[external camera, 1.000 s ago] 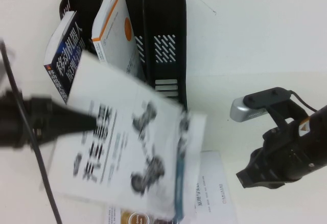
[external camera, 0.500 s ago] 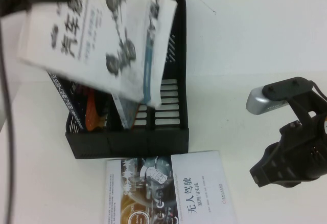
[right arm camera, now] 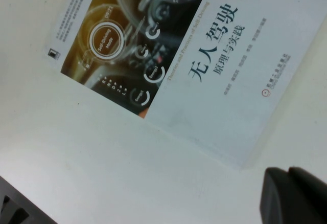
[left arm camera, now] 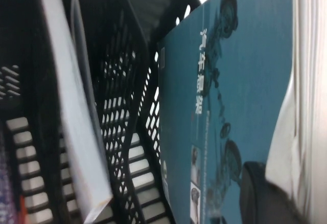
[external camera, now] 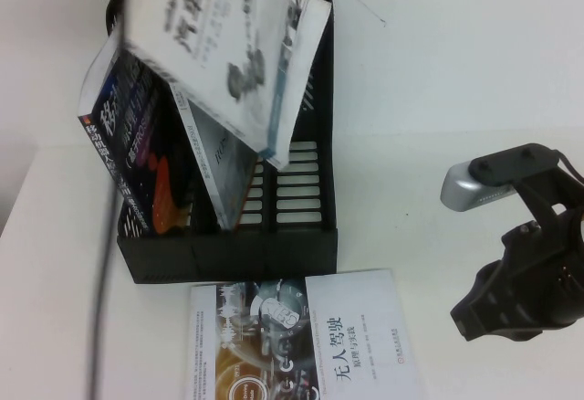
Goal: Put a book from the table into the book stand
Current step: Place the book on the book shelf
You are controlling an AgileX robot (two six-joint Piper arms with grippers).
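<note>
Left tool (left arm camera: 265, 193) grips the book (external camera: 228, 35) tilted over the book stand (external camera: 310, 190); right tool (right arm camera: 294, 196), grip unclear, hovers aside.

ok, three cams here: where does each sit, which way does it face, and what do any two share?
High view: raised on the robot's side, angled down at the table, the book stand and the book over it; the right arm shows, its right hand parked at right; the left hand is out of frame.
Left wrist view: on the left arm, facing the book's teal back and the stand's slotted panels.
Right wrist view: on the right arm, facing down at the white book with dark panel; a dark hand tip shows.
Shared: high and left wrist both show book and stand; high and right wrist share the lying book.
</note>
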